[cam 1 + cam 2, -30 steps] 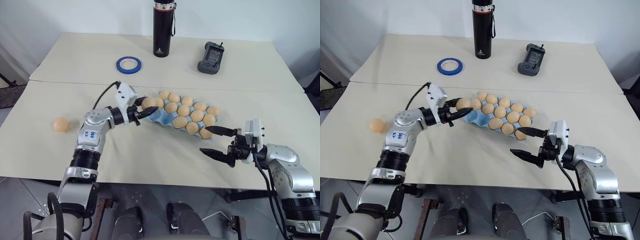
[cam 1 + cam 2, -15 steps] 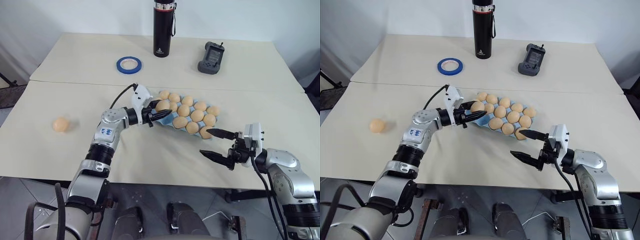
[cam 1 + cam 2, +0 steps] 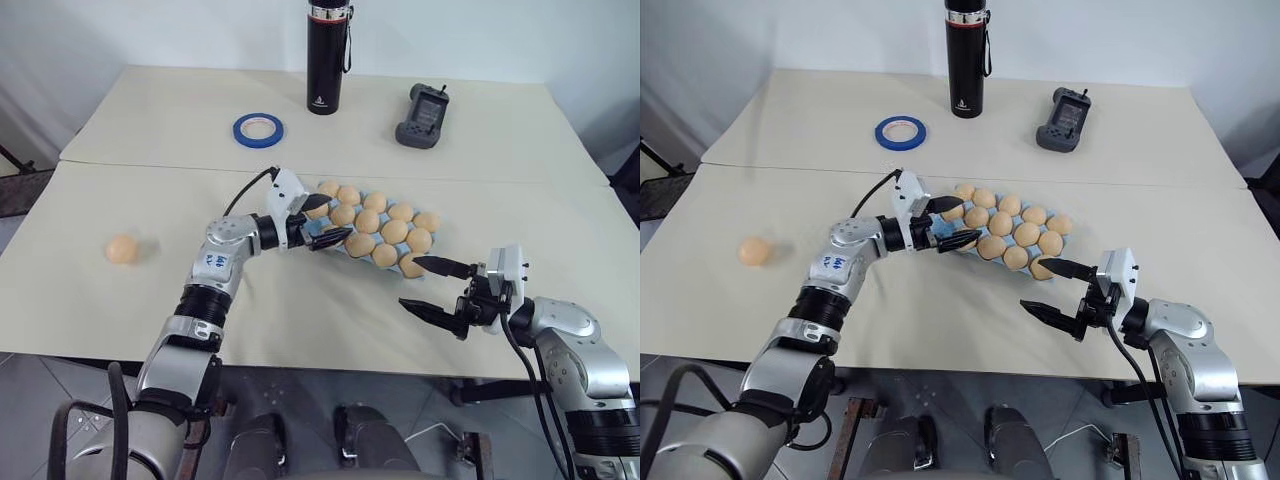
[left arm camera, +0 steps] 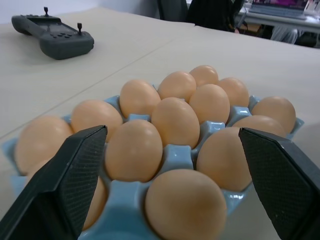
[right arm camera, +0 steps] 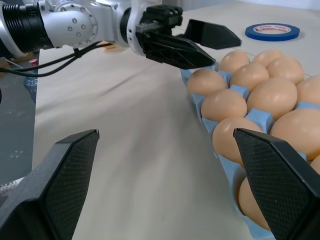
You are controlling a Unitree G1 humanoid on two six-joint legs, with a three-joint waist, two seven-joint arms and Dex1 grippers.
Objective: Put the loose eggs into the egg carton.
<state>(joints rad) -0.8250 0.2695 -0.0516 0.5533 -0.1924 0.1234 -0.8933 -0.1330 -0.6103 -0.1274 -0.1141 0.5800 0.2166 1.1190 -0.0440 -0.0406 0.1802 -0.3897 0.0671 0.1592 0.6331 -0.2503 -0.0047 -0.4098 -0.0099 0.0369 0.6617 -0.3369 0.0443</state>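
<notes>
on the near table (image 3: pixel 330 320), just right of centre, sits the egg carton (image 3: pixel 331 238), a light blue moulded tray without a lid, its round wells holding smooth pale orange-tan eggs (image 3: pixel 394 232). thirteen eggs can be counted in it from the head views; a fourteenth sits at the left gripper's end. one loose egg (image 3: pixel 121 249) lies well apart on the left side of the table. the left gripper (image 3: pixel 325 221) is at the carton's left end with its jaws spread wide and nothing between them. the right gripper (image 3: pixel 428 286) hovers just beside the carton's near right corner, jaws wide and empty. on the far table stand one blue tape ring (image 3: pixel 258 128), one black bottle (image 3: pixel 327 55) and one grey handheld controller (image 3: pixel 421 115).
</notes>
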